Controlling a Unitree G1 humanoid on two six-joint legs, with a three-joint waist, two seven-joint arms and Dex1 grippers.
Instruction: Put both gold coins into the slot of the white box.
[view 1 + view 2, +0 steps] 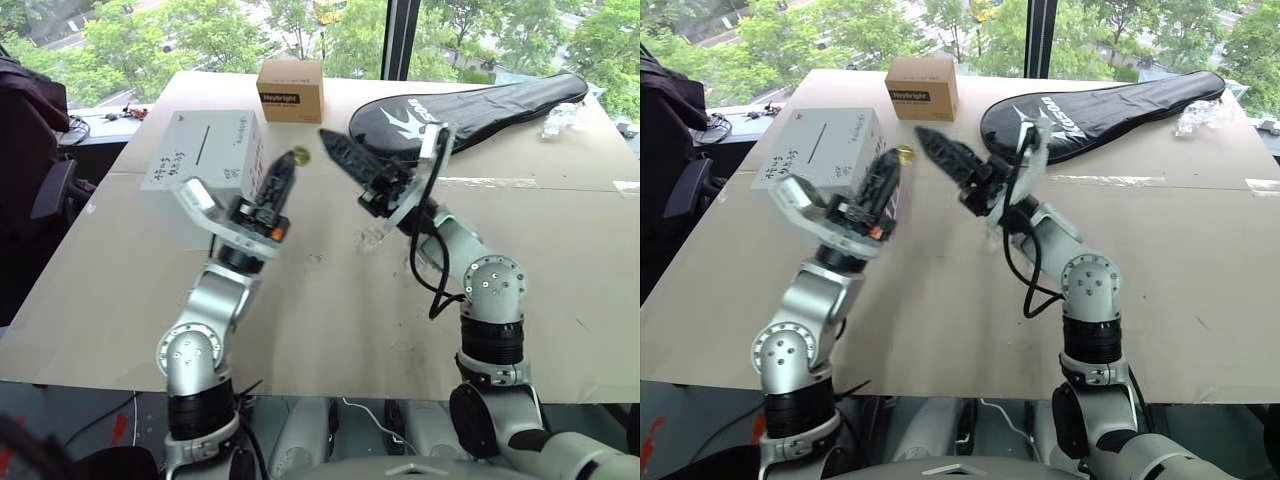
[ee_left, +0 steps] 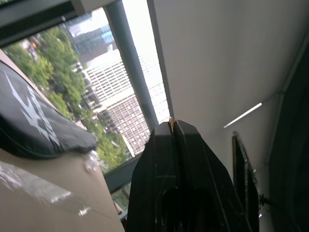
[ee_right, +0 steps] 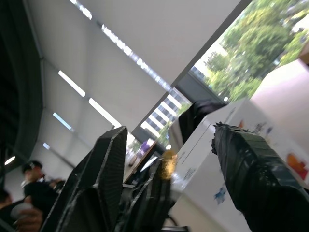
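Tall windows with green trees beyond them stand behind a wide brown table that fills the scene. The white box rests on the table's left part, with its slot showing as a thin dark line on the top face, beside handwritten marks; small colourful pictures cover the side face that turns toward the arms. Behind the white box, nearer the window, sits a small brown carton. To the right of that carton lies a long black racket cover with a white emblem.

The left gripper is raised just beside the white box's pictured side, its black fingers pressed together on a gold coin that sticks out at the tips; the left wrist view shows a thin gold edge pinched between the closed fingertips. The right gripper hovers in the air to the right of the white box, pointing toward the coin but apart from it, and its fingers are spread with nothing between them. In the right wrist view the gold coin shows in the gap between the two parted fingers, held up by the other gripper in front of the white box.

A small clear piece lies on the table under the right arm, well to the right of the white box.
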